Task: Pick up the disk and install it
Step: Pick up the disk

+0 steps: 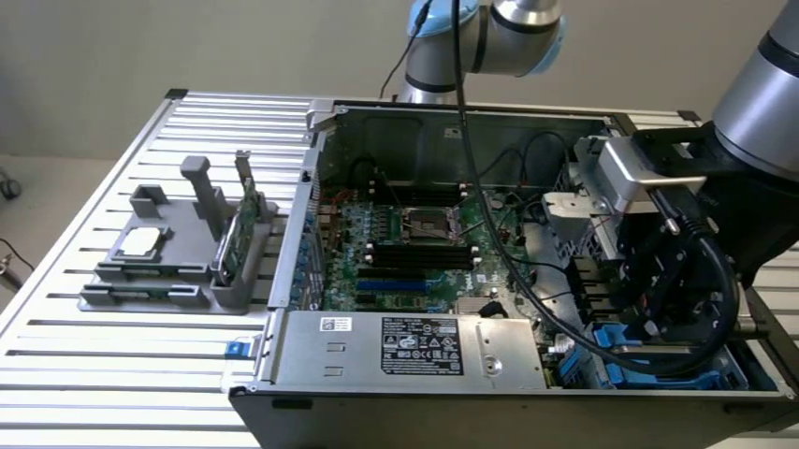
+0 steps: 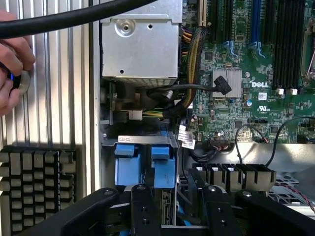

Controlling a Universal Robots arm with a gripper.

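Open computer case [image 1: 500,131] on slatted table [image 1: 150,374], grey fixture [image 1: 156,201] beside it

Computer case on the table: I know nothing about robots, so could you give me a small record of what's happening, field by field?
Setting: open computer case on a slatted metal table
Pincer: pincer open, low inside the case, right at the disk
Disk: disk with blue rails, sitting in a bay of the case
Person: a hand on the table beside the case
Nearby: black keyboard on the table
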